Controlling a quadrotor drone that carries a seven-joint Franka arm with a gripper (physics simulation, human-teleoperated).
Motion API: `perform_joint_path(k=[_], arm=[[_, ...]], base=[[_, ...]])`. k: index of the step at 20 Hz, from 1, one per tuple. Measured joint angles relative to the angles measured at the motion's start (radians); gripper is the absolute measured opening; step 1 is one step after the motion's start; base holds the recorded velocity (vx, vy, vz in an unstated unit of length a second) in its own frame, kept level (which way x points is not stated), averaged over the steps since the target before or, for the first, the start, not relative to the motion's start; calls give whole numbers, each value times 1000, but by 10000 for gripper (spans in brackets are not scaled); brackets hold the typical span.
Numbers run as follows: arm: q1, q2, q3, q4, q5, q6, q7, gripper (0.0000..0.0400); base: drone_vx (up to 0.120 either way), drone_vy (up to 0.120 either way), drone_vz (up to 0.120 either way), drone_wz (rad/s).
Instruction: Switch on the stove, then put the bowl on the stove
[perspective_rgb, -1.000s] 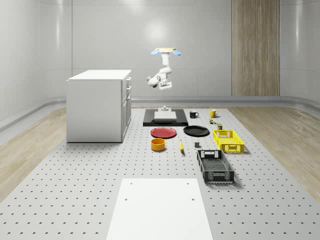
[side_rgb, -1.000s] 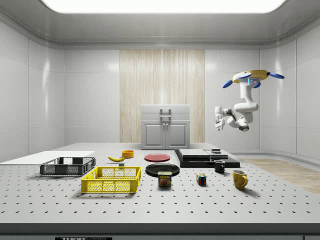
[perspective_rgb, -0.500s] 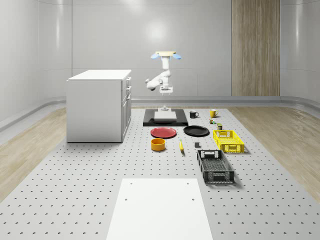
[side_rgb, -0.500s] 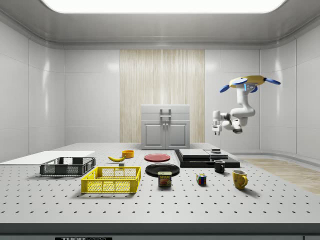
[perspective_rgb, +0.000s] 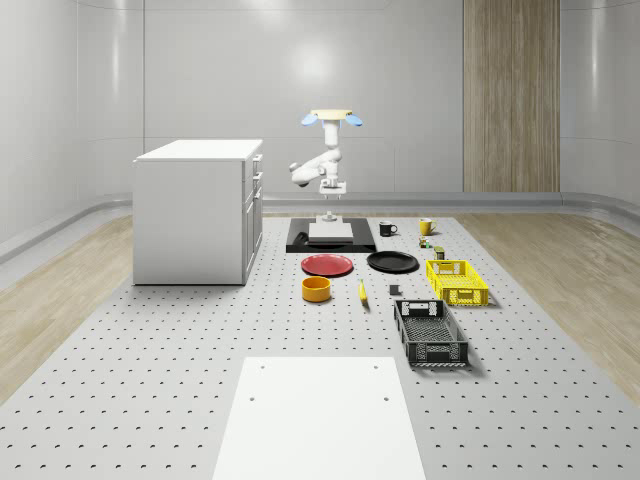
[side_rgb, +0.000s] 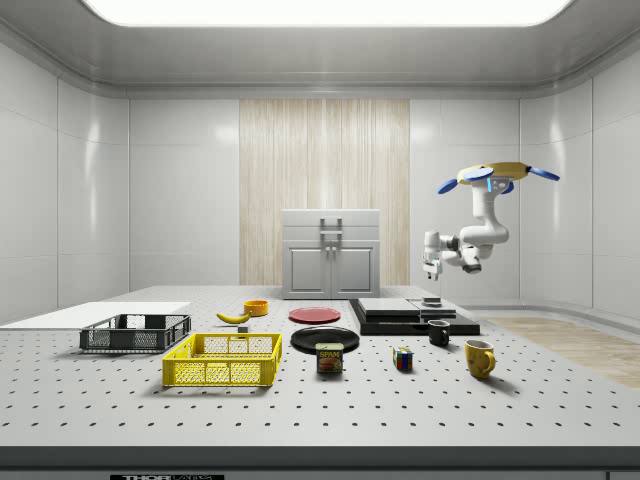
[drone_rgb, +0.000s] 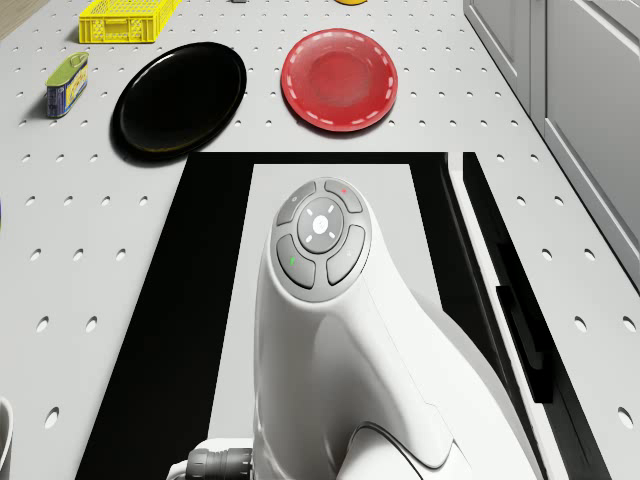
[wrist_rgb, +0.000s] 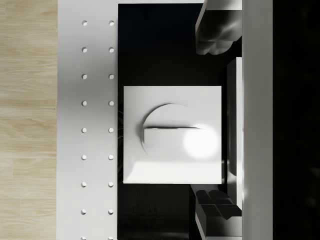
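While the quadrotor drone (perspective_rgb: 331, 116) hovers above the far end of the perforated table (perspective_rgb: 150, 370), the items stand as follows.

Drone: yellow body with blue rotors, airborne over the back edge of the stove, well above it.
Arm: white jointed arm (side_rgb: 478, 232) hanging below the drone, bent so the wrist points down.
Gripper: two-finger gripper (side_rgb: 431, 270) poised above the stove's knob block, not touching it; in the wrist view its fingers (wrist_rgb: 215, 35) stand spread wide on either side of the block, holding nothing.
Stove: flat black slab with a pale grey centre plate (perspective_rgb: 331, 235), lying on the table beyond the two plates.
Knob: round white dial with a straight ridge (wrist_rgb: 167, 129), set on a square white block at the stove's far end, directly beneath the gripper.
Bowl: short orange-yellow bowl (perspective_rgb: 317, 289), on the table in front of the red plate, well apart from the stove.
Red plate: round red dish (perspective_rgb: 327, 265), just in front of the stove.
Black plate: round black dish (perspective_rgb: 392, 262), beside the red one.
Cabinet: white drawer unit (perspective_rgb: 197, 210), at the whole-scene view's left of the stove.
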Motion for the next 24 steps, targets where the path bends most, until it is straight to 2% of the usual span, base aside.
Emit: perform_joint_path(k=[4,7,13,19,24], arm=[[-9,-21,8,1,11,18,8,400],[-15,-36,13,3,19,31,14,400],[-26,-66,23,5,34,58,24,400],[-34,-96,26,7,45,86,31,400],[-32,-130,-20,16,7,134,27,400]], base=[[0,0,-120,0],[107,0,-120,0],[0,-27,-113,0],[0,0,0,0],[0,0,0,0]])
